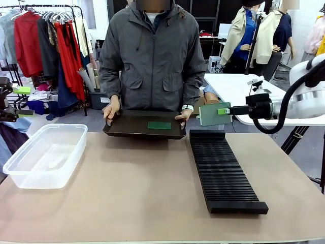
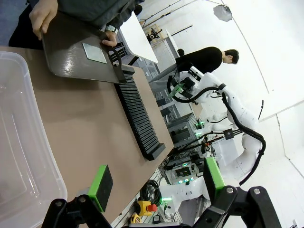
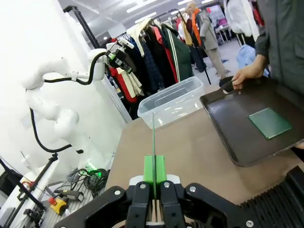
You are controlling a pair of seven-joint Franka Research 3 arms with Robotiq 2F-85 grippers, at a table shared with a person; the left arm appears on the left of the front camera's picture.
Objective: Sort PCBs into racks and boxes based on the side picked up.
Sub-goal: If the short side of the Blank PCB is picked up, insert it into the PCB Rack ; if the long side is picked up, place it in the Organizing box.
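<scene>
Near left edge of table (image 1: pixel 127 193): box (image 1: pixel 33 180), clear, no board visible inside. Over box's near corner, in left wrist view: left gripper (image 2: pixel 156 183), fingers spread wide, nothing between them. Right of centre, running from near edge toward far edge: rack (image 1: pixel 226 170), black, slots all vacant as far as visible. Above and just beyond rack's far end, past table's far right corner: right gripper (image 1: pixel 223 111), clamped on held PCB (image 1: pixel 215 114), board upright and clear of the rack. Same board seen edge-on in right wrist view, pinched between the green pads. Far edge, centre: tray (image 1: pixel 127 124), shallow, black, gripped by a hand (image 1: pixel 110 108) at the end toward the box and other hand (image 1: pixel 184 116) at the end toward the rack. Resting on table edge or held just above it: cannot tell. On tray, right of its middle: tray PCB (image 1: pixel 159 125), lying flat, untouched. Progress, as a judgement: early, with nothing filed yet in rack or box. One board lifted off the tray, probably rack-bound given its place near the far slots; side picked up not determinable. Remaining: seating the held board, then fetching and sorting the tray's board.
</scene>
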